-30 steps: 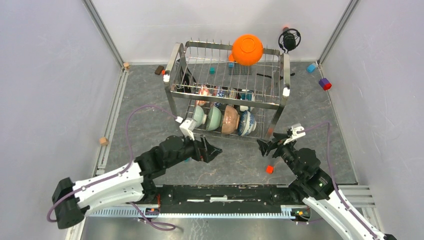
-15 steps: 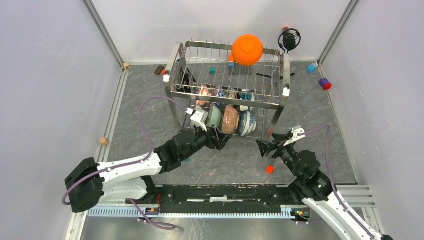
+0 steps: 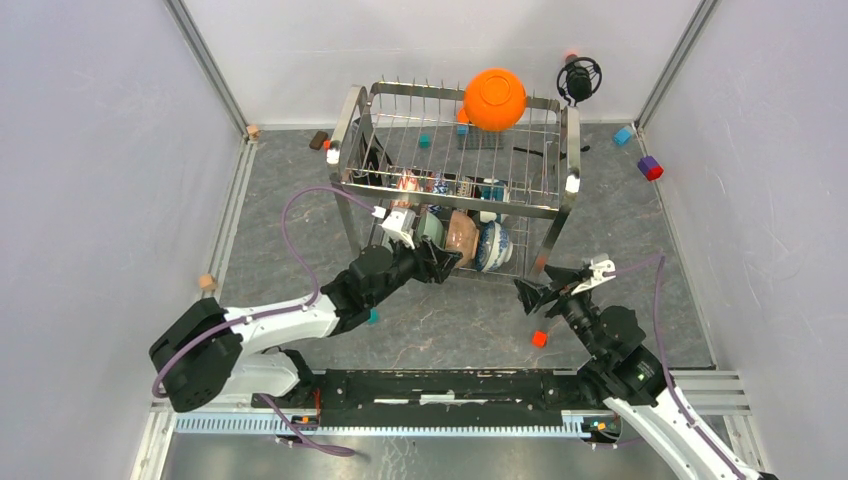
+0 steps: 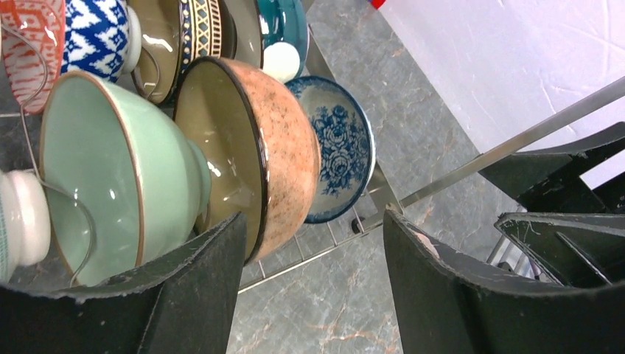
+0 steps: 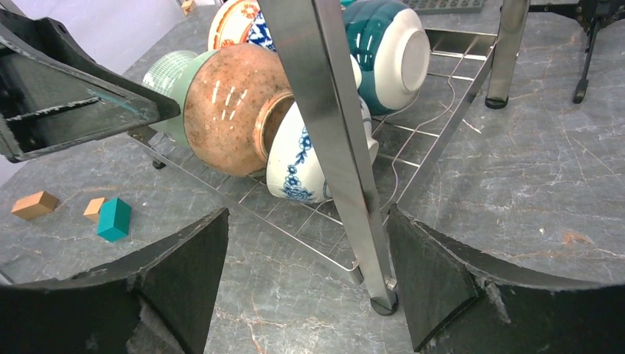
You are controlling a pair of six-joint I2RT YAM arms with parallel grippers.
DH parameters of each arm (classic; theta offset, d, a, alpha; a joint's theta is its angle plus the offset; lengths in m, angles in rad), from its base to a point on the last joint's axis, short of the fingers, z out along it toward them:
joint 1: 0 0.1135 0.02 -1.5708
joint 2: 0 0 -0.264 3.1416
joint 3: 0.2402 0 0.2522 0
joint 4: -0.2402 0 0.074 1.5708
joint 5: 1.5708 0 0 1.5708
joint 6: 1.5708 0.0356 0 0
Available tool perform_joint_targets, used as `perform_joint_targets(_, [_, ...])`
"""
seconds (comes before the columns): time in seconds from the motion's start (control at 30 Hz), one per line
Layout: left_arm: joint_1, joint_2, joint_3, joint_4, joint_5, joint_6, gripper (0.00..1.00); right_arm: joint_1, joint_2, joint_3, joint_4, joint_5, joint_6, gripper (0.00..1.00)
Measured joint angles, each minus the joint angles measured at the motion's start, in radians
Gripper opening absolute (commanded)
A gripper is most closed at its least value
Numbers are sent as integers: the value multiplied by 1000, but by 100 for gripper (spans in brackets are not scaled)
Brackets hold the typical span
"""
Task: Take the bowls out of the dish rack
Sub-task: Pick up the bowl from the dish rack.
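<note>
Bare worktop [image 3: 255,200] lies left of the rack [image 3: 520,207], whose front leg and lower wire edge bound the approach. The left arm is stretched forward and rightward. The left tool [image 4: 313,221] is at the lower tier's front edge, jaws apart, straddling the lower rim of the brown bowl [image 4: 284,155]; contact cannot be determined. The green bowl [image 4: 110,162] stands on edge to its left and the blue floral bowl [image 4: 335,147] to its right. The orange bowl [image 3: 494,98] sits on the upper tier, rear right. The right tool [image 3: 524,291] hovers open and empty near the right front leg. Since one second ago the left tool has advanced from open worktop to the rack, while the right arm barely moved.
</note>
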Motion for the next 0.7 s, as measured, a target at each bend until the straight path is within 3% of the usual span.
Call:
perform_joint_targets(0.37, [5, 171, -39, 255, 4, 1, 69, 0, -15, -35, 29, -1, 16, 82])
perform_joint_targets(0.7, [24, 255, -44, 409, 58, 8, 57, 0, 3, -58, 68, -4, 16, 81])
